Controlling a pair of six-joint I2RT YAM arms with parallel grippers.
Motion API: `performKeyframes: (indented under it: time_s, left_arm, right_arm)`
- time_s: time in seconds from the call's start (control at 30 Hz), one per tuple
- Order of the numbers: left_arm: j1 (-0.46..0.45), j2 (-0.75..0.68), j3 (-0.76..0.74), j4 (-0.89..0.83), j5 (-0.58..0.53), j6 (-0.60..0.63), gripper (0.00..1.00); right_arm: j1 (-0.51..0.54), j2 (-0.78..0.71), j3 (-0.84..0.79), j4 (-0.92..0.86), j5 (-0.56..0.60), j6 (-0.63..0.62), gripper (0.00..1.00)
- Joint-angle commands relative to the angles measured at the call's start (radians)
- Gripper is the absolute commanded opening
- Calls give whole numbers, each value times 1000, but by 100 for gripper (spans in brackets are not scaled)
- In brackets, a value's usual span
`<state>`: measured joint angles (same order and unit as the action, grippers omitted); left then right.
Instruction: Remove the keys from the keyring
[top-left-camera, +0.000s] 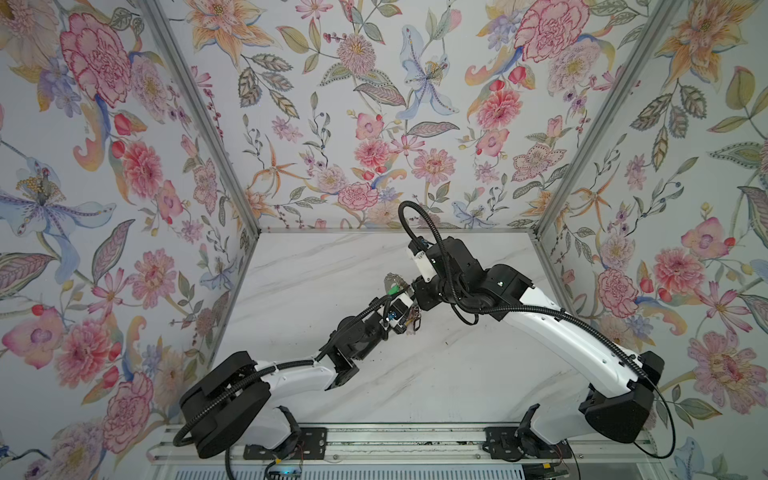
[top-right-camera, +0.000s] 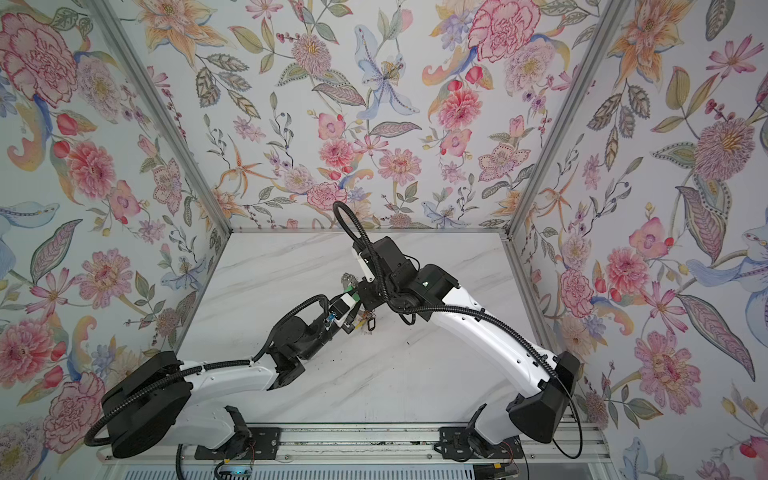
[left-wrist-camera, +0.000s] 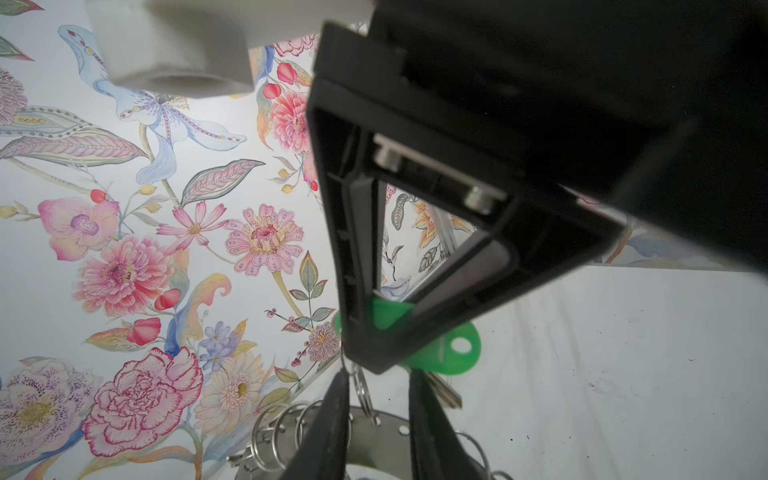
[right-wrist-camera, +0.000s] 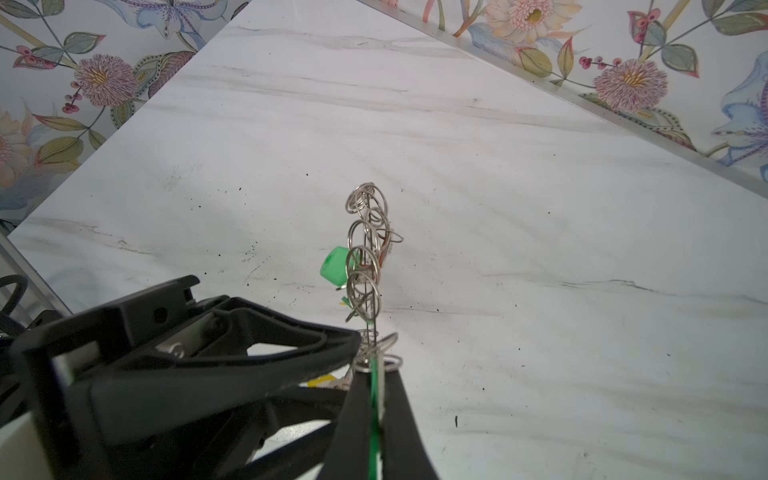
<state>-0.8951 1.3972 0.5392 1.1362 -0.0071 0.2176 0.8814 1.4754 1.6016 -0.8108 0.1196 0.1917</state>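
Marble tabletop (top-left-camera: 311, 270) w/ floral walls (top-left-camera: 332, 104) around.

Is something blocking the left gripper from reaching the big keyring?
Nothing visible. The left gripper is right at the keyring, a small split ring between its fingers. The right gripper pinches a green tag close by.

Counted: two arms, left arm (top-left-camera: 299, 374) and right arm (top-left-camera: 573, 332). Two pincers: left pincer (left-wrist-camera: 378, 374), right pincer (right-wrist-camera: 379, 372). One table (right-wrist-camera: 540, 208). One keyring (left-wrist-camera: 374, 442), a single disc. Two green tags in the right wrist view: one green tag (right-wrist-camera: 334, 266) face-on, another green tag (right-wrist-camera: 376, 415) edge-on. One yellow tag (right-wrist-camera: 322, 379), a sliver only. One key (left-wrist-camera: 444, 395) discernible. Small rings (right-wrist-camera: 365, 232) are tangled, so no firm tally.
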Motion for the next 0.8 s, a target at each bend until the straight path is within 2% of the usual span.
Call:
performKeyframes:
  time_s: [0.0, 0.1, 0.17, 0.27, 0.57, 0.77]
  left_arm:
    - [10, 5, 31, -14, 5, -15, 18]
    - [23, -3, 21, -23, 4, -23, 15]
    - [30, -6, 11, -19, 17, -35, 6]
    - [32, -5, 8, -27, 26, -39, 0]
    - [33, -29, -15, -38, 38, -52, 0]
    - [33, -73, -58, -9, 76, -84, 0]
  right_arm:
    - [9, -31, -2, 38, -20, 5, 0]
    - [9, -36, -2, 39, -10, 2, 0]
    - [9, -39, -1, 38, -5, 0, 0]
    - [9, -41, 0, 43, -2, -3, 0]
    - [-32, -73, -34, 57, 35, -12, 0]
    - [-107, -99, -110, 99, -3, -8, 0]
